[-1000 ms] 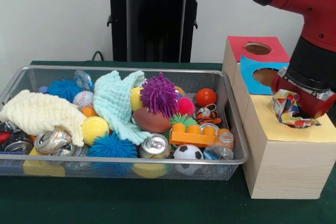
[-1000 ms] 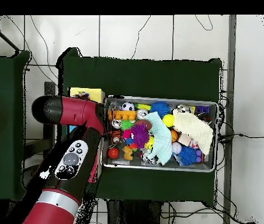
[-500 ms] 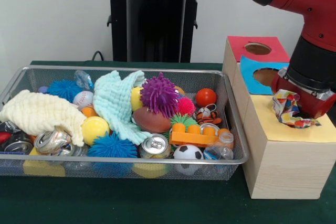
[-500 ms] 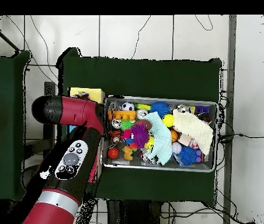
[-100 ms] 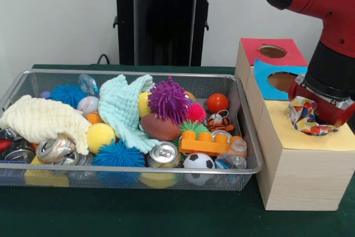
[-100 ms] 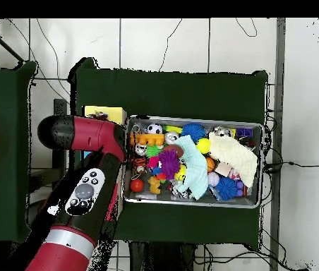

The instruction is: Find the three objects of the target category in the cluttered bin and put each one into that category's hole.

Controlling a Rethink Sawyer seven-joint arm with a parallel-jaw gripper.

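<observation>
Chg vs 0.5 s ago: arm (image 5: 333,31) has shifted a touch toward the box's (image 5: 299,176) outer side. Patterned cloth (image 5: 304,116) has barely moved. Bin (image 5: 138,169) contents are unchanged.

Pos: gripper (image 5: 321,116) is low over the box's yellow panel (image 5: 288,134), which is the panel nearest the camera, in front of the blue panel (image 5: 265,69) and red panel (image 5: 252,48). The cloth is bunched right against the gripper's end and touches the yellow panel where its hole should be. The hole itself is hidden under cloth + wrist.

Grip: the wrist housing and the cloth cover the gripper's tips, so cannot tell whether it is clamped on the cloth or has let go. The contacts seen are cloth against gripper end and cloth on the yellow panel. Overhead view is no help, as the arm covers nearly the whole box.

Read (judgement): small sideways shift with the cloth staying put suggests the drop-off stage at the yellow hole, but most of the cloth is above the panel, so it is not in yet. Risk: it snags on the rim or rides back up with the gripper.

If category = cloths, 2 are left in the bin beside the box:
- mint cloth (image 5: 122,109), mid-bin
- pale yellow cloth (image 5: 41,119), at the bin end farthest from the box

Both lie on top of the clutter, so access looks easy.
</observation>
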